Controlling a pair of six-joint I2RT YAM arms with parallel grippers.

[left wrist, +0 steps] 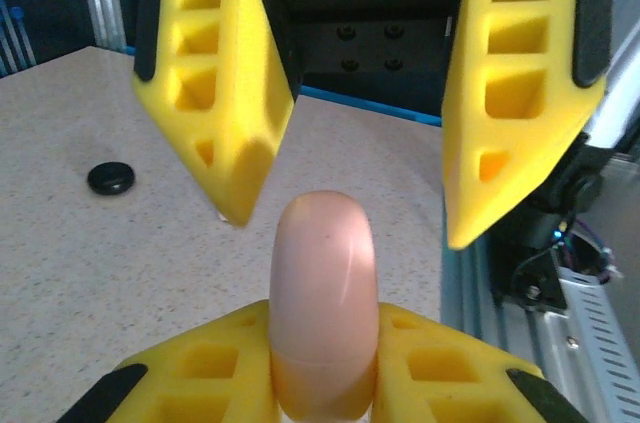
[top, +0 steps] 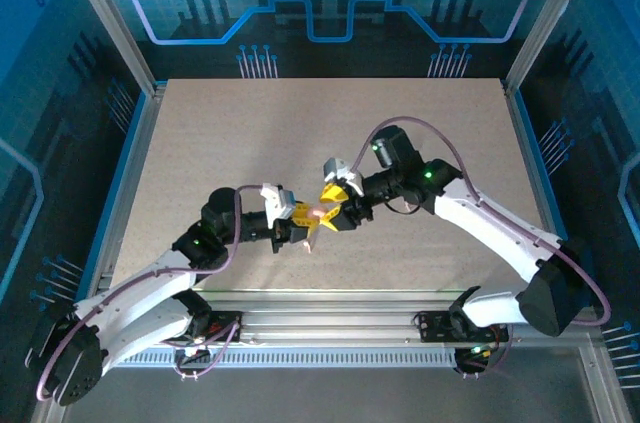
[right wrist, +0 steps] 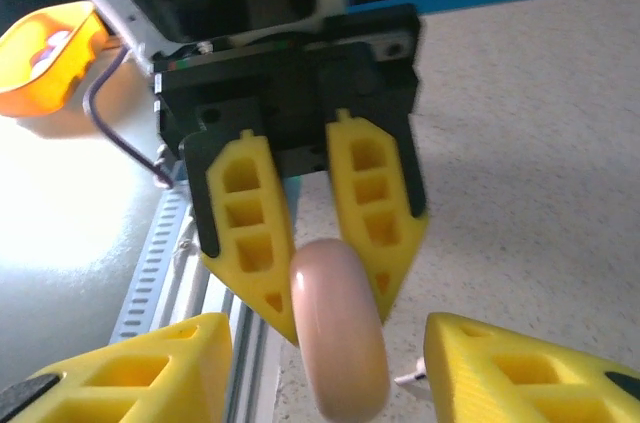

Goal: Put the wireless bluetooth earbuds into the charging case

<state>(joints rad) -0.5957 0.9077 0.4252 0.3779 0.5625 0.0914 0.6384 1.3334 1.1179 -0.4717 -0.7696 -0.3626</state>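
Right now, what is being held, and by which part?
Smooth pink rounded case, clamped across its broad faces at one end by the left pincer.

Left arm (top: pixel 135 301) and right arm (top: pixel 490 228): white links, black joints, green lights, lilac cables. Fingers (left wrist: pixel 515 73) yellow, hollow-celled; black mount (left wrist: pixel 370 48) apparently four-screwed.

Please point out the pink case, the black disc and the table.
pink case (left wrist: pixel 322 253), left wrist view, its rounded top edge.
black disc (left wrist: pixel 110 178), left wrist view, middle of its top.
table (left wrist: pixel 90 273), left wrist view, bare surface near the disc.
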